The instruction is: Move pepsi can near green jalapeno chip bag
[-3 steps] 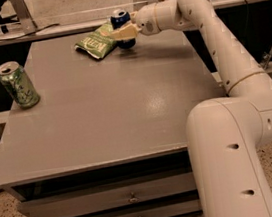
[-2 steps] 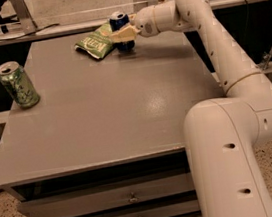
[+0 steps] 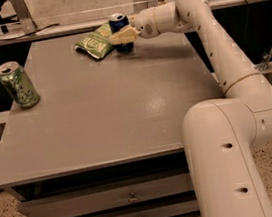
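Presently: pepsi can [image 3: 118,23], upright at the desk's [image 3: 101,115] far edge, just beside green jalapeno chip bag [image 3: 94,43]. Tool [image 3: 124,35] opens around its middle, seemingly placing it there. Light green can [image 3: 17,85] well apart.

The grey desk [image 3: 111,114] carries three things: the pepsi can [image 3: 118,21] upright near its far edge, the green jalapeno chip bag [image 3: 94,43] flat just beside it, and a light green can [image 3: 18,85] upright at the left edge, well apart — the pincer [image 3: 122,35] is at the pepsi can
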`<action>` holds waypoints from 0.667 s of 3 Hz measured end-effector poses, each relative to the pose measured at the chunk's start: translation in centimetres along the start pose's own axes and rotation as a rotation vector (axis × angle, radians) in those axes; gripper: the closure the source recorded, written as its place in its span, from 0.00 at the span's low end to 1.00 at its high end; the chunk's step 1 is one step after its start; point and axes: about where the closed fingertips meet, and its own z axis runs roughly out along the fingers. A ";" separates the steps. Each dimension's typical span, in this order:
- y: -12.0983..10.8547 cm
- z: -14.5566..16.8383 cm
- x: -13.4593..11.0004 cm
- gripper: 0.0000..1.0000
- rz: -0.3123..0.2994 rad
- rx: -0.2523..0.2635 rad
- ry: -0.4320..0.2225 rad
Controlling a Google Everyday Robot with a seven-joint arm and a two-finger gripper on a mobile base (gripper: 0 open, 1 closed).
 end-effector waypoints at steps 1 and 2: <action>0.0 -0.3 0.2 0.00 0.007 -0.001 -0.001; -0.6 -2.6 0.1 0.00 0.009 0.037 -0.007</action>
